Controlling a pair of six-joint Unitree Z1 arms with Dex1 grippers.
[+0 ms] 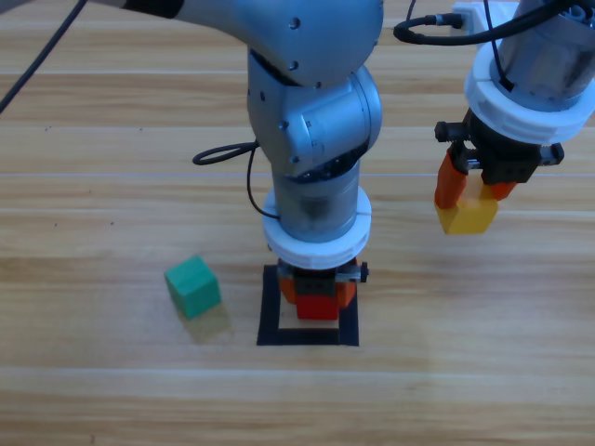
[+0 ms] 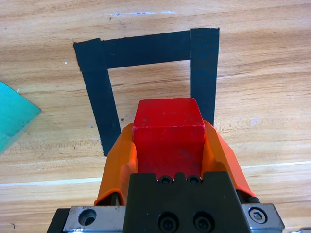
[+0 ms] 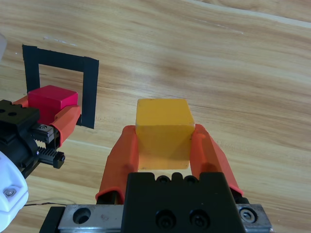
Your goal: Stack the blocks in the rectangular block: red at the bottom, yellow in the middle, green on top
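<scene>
On my high camera I see the surface (image 1: 112,130) as pale honey-brown wood with lengthwise grain and thin lighter lines between the boards. The rectangular block (image 1: 270,311) is a plain black tape outline, its middle showing the same wood tone. The red cube (image 1: 317,308) is a solid, glossy red with no markings; the yellow cube (image 1: 469,216) is a flat golden yellow; the green cube (image 1: 193,285) is plain teal-green. My left tool (image 1: 317,290) and right tool (image 1: 472,186) both have bright orange jaws on black bodies, and both arms are matte grey with black cables
</scene>
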